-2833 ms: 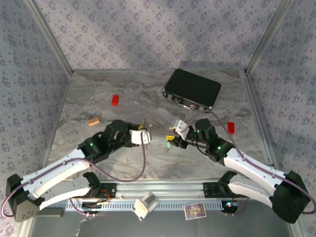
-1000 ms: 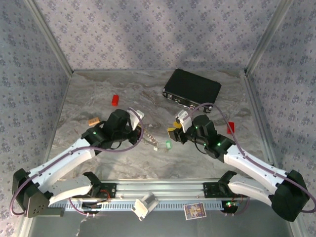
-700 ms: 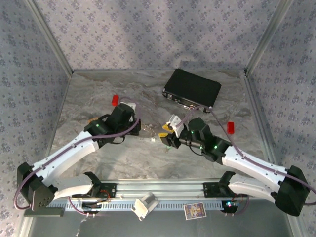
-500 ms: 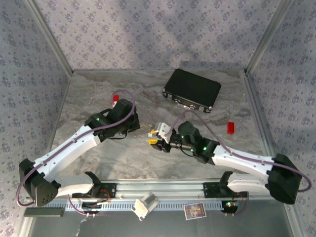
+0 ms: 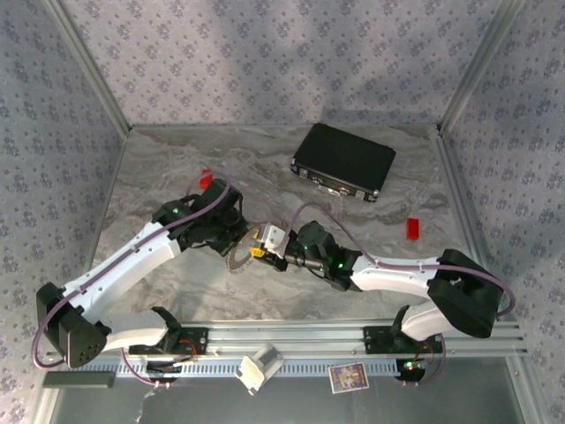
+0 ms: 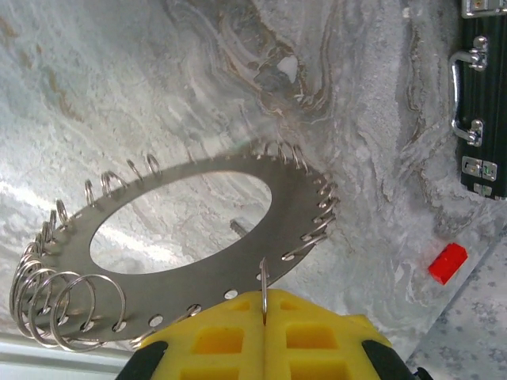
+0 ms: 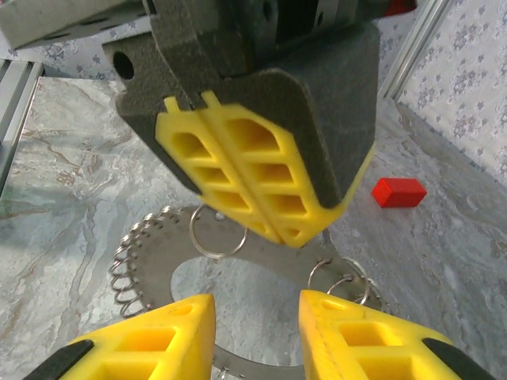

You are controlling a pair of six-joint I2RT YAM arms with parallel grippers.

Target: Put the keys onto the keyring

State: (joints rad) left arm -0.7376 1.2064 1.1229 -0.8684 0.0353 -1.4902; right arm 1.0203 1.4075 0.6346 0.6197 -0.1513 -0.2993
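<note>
While the left gripper has its yellow fingers pressed tight together on the rim of the keyring, the right gripper sits right beside it with fingers apart. The ring hangs between the two, over the middle of the table. It looks thin, stiff and light, and slippery too, I guess, so the flat rim between the little wire loops is the best place to pinch. Its near edge is cut off down between the right fingers — I cannot tell if they touch it. Further out lie a black case and a red block.
</note>
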